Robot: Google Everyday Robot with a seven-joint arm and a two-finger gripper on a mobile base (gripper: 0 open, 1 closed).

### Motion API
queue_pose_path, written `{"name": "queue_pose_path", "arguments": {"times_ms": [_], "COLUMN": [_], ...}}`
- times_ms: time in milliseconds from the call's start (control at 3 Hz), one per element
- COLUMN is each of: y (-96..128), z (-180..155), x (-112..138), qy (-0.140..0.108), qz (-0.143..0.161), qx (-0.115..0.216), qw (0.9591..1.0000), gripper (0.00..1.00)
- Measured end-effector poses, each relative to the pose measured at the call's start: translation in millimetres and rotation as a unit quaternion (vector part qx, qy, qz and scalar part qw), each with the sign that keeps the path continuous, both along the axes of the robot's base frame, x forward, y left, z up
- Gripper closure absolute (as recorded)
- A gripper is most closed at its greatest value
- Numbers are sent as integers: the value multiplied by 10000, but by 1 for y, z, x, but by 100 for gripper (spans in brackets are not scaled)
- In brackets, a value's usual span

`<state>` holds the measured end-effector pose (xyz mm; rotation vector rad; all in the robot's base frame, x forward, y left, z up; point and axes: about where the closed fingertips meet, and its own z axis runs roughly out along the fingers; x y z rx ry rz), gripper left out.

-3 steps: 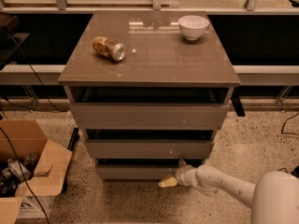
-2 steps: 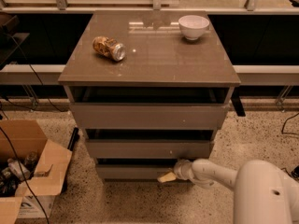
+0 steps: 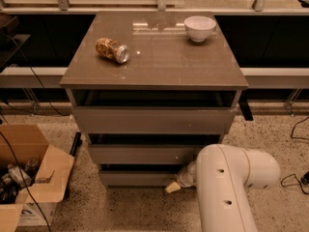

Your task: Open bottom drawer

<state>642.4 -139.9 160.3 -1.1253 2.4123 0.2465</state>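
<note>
Compared with a second ago, the bottom drawer [image 3: 135, 178] is unchanged, lowest in the cabinet [image 3: 154, 121]. The gripper [image 3: 174, 186] stays at the drawer's right end; whether it is open or closed cannot be told. The thick white arm [image 3: 231, 187] has swung nearer and now hides the cabinet's lower right corner. A cardboard box [image 3: 34, 178] sits on the floor to the left, with a can [image 3: 112, 50] and a bowl [image 3: 200, 27] on top of the cabinet.

My arm [image 3: 227, 187] fills lower right, runs off the bottom edge and hides the right end of the bottom drawer [image 3: 135, 179]. Gripper [image 3: 172, 187], low centre at that drawer's front, is mostly behind the arm. Cardboard box [image 3: 29, 178] at lower left is cropped; I can't name its contents.
</note>
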Motion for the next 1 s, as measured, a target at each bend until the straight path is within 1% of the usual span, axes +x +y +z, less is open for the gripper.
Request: {"name": "queue_pose_path", "arguments": {"times_ms": [333,667,1000], "y": [-5,-5,-5], "z": [-5,3,11], "x": [-13,-13,-13], "qy": [163,163,163], "qz": [109,109,109], "qx": [-196,-196,-196], "qw": [9996,9996,9996], "gripper": [42,65,64]}}
